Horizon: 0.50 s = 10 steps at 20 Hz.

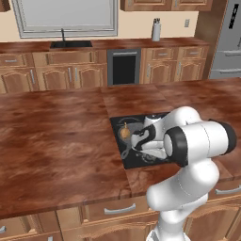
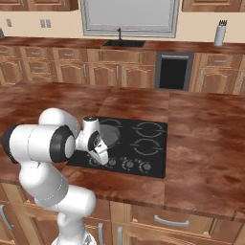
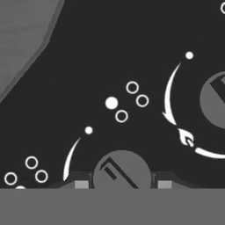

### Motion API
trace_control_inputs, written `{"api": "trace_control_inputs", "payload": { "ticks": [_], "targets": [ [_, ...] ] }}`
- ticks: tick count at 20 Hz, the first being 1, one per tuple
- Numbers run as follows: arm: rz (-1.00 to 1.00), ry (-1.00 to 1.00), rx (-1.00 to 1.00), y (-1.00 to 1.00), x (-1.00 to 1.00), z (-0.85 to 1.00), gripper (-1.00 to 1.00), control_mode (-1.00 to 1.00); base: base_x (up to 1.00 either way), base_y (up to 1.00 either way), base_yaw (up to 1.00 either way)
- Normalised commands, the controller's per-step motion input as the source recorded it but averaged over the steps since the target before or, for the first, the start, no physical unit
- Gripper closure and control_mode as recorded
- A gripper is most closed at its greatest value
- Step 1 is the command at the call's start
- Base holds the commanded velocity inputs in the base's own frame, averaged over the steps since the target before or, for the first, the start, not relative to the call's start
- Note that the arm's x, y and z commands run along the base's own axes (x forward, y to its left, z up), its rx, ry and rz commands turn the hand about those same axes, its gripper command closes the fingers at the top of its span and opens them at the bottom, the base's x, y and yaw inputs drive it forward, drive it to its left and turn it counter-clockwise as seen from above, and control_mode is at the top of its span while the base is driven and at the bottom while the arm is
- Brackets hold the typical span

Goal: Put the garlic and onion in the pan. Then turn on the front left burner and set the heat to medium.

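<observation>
Two finger tips of the gripper are closed on a round grey control knob of the black glass cooktop, so the step in hand looks like setting the burner. To do it well, the wrist should probably turn slowly about the knob's own axis and stop mid-way along the white arc beside it, without sliding off. A second knob sits off to the gripper's right. Just beyond the gripper, the onion lies in the pan, which sits on the cooktop. Around it runs a reddish wood counter, with a sink and window far beyond.
</observation>
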Motion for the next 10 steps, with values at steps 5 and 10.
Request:
{"api": "trace_control_inputs", "payload": {
  "ticks": [5, 10],
  "targets": [
    [0.34, -0.24, 0.0, -0.34, -0.12, -0.16, 1.0, -1.0, 0.0, 0.0, 0.0],
    [0.35, -0.19, 0.0, -0.25, -0.02, -0.19, 1.0, -1.0, 0.0, 0.0, 0.0]
  ]
}}
